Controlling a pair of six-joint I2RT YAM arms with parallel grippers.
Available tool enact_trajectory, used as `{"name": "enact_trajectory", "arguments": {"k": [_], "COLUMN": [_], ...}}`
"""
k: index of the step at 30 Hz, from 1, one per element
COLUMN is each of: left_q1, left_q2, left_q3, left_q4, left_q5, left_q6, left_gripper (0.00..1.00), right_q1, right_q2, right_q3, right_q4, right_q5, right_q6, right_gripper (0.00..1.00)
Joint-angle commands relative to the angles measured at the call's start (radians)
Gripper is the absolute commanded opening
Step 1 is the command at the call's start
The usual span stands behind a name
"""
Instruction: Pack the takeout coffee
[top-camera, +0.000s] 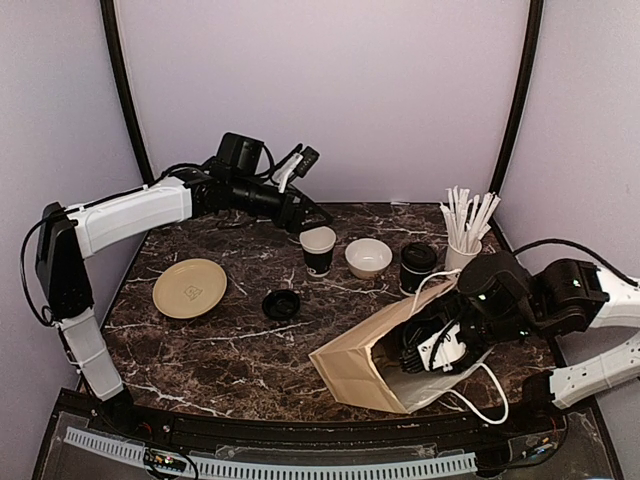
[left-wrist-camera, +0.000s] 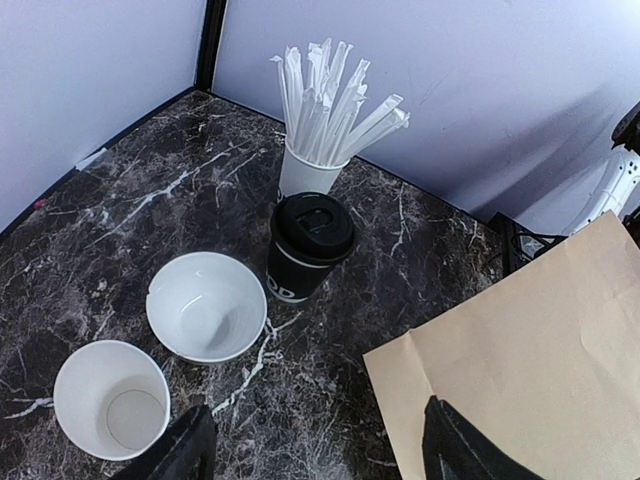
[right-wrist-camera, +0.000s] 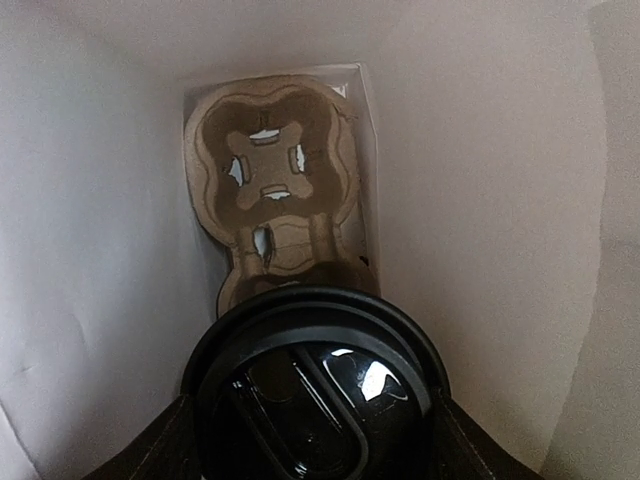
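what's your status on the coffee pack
left pincer open, empty. right pincer shut on lidded cup inside paper bag, above carrier. second lidded cup, open cup, loose lid unpacked. no obstruction seen.

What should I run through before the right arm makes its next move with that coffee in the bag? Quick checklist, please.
1. Right gripper on the held cup: fingers flank it, lid on. Ok.
2. Carrier at the bottom of the paper bag, far pocket free. Ok.
3. Held cup lined up over the near pocket: cannot tell, the lid hides it.
4. Left gripper open and holding nothing. Ok.
5. Second lidded cup upright beside the straw cup. Ok.
6. Open cup lidded: not ok, the loose lid lies apart from it.
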Motion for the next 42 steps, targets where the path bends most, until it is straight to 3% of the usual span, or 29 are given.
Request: {"name": "enact_trajectory", "arguments": {"k": [1,15,25,31,37,42], "left_q1": [0.012,0.019,0.019,-0.017,-0.120,-0.183], "left_q2": [-0.003,0.015,0.044,0.034,-0.091,-0.196], "left_q3": [0.031,0.028,0.063,0.209,0.192,0.029], "left_q4": [0.021,0.035,0.036,-0.116,-0.358,-0.472], "left_q5": [0.046,0.107,0.144,0.164,0.089,-0.044], "left_q6": [-0.009,-0.057,-0.078,-0.066,0.062,0.112], "left_gripper": [0.73,0.73,0.73,0.73,0.76,0.70], "right_q1": [-0.034,-0.098,-0.099,-0.099,-0.100,-0.101], "right_q2": [0.012,-0.008,-0.045,-0.005,0.053,0.084], "right_q3": [-0.037,-0.158,-0.218,-0.163,-0.088,-0.054], "right_q4": [0.115,0.266,0.272,0.259,0.245,0.236], "right_q5": [-0.018,-0.089,-0.113,-0.112,-0.111,-0.128], "right_q6": [0.018,0.027,0.000,0.044,0.102,0.150], "right_gripper": [0.63,0.62,0.62,0.63,0.63,0.64]}}
